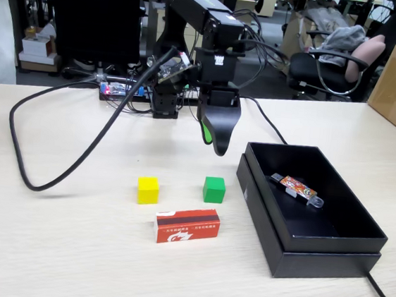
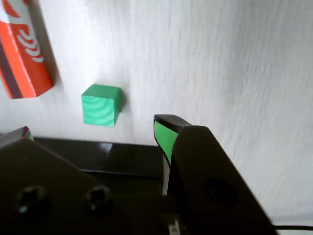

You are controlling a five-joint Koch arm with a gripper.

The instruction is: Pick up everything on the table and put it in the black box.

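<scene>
Cubes sit on the table (image 1: pixel 46 246): a yellow cube (image 1: pixel 148 189) and a green cube (image 1: pixel 214 189) side by side but apart, with the red carton (image 1: pixel 187 226) lying flat in front of them. The black box (image 1: pixel 329 247) is to the right in the fixed view, and a small orange stick (image 1: pixel 296 189) lies inside it. The gripper (image 1: pixel 215 144) hangs in the air behind the green cube, touching nothing, and I cannot tell if its jaws are apart or together.
</scene>
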